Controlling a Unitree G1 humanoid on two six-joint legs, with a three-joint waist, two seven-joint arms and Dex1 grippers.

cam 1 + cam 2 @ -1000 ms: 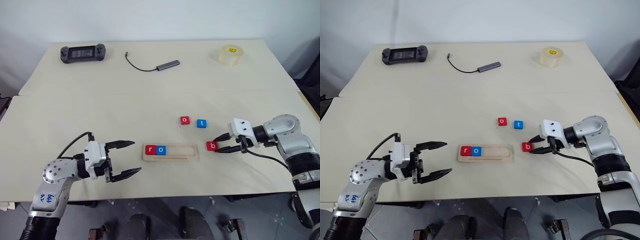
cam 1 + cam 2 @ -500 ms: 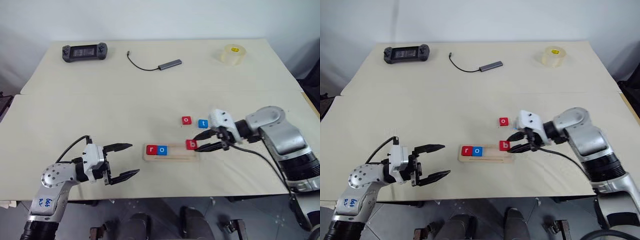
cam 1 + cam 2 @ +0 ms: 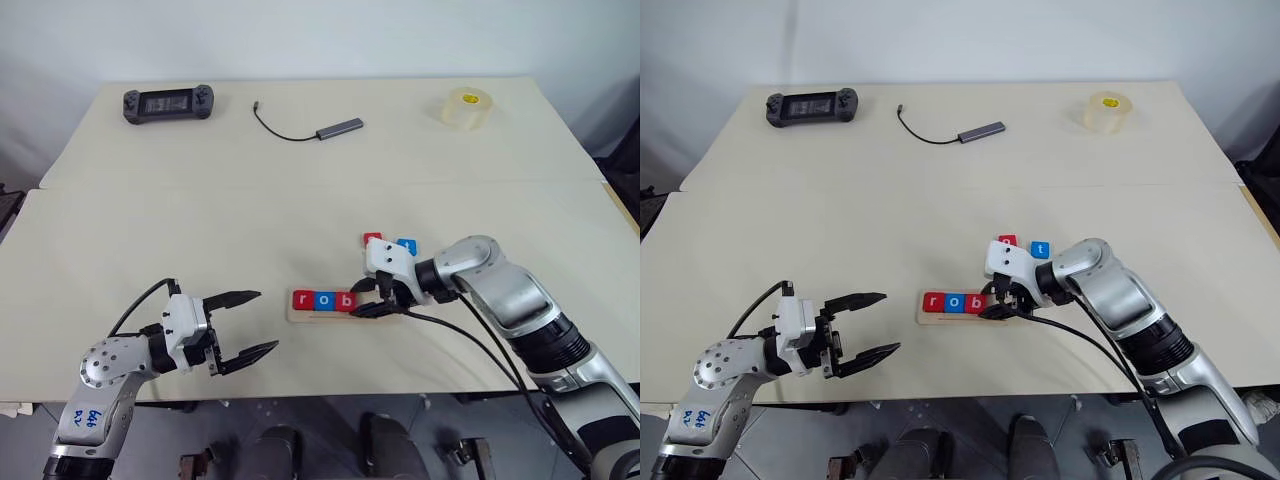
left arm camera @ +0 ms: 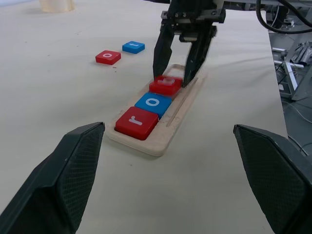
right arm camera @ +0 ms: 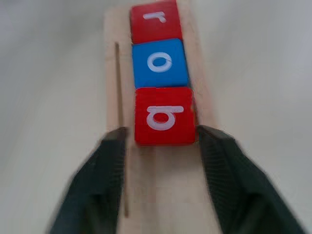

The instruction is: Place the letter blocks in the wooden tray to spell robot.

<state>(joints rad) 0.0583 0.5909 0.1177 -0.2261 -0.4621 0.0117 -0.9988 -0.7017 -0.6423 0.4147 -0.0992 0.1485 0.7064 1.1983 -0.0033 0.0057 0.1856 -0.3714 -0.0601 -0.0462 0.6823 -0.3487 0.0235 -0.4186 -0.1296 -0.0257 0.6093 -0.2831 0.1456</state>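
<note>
We had three tiles sitting in the wooden tray (image 3: 342, 316) near the front edge of the table (image 3: 300, 200): the red r block (image 3: 303, 299), the blue o block (image 3: 322, 300) touching it, and the red b block (image 3: 344, 300) touching that one in turn, all in one row starting at the tray's left end. The right gripper (image 3: 365, 298) was down at the tray, angled from the right, its two black fingers (image 4: 163, 48) straddling the b block. In the right wrist view we saw a sliver of pale wood between each finger and the sides of the tile, so the jaws stood parted and the b block lay flat on the tray, not pinched.

The rest of the tray, to the right of the b, was under the gripper. Just behind the right wrist on the bare table we had the other two tiles waiting: the second red o block (image 4: 108, 56) and the blue t block (image 4: 133, 47) side by side, close but apart.

Our left gripper (image 3: 243, 322) hung over the table well to the left of the tray, pointing toward it, fingers spread wide and holding nothing.

At the far side of the table we saw a black game controller (image 3: 167, 102), a grey hub with its cable (image 3: 338, 128) and a roll of tape (image 3: 467, 107).
</note>
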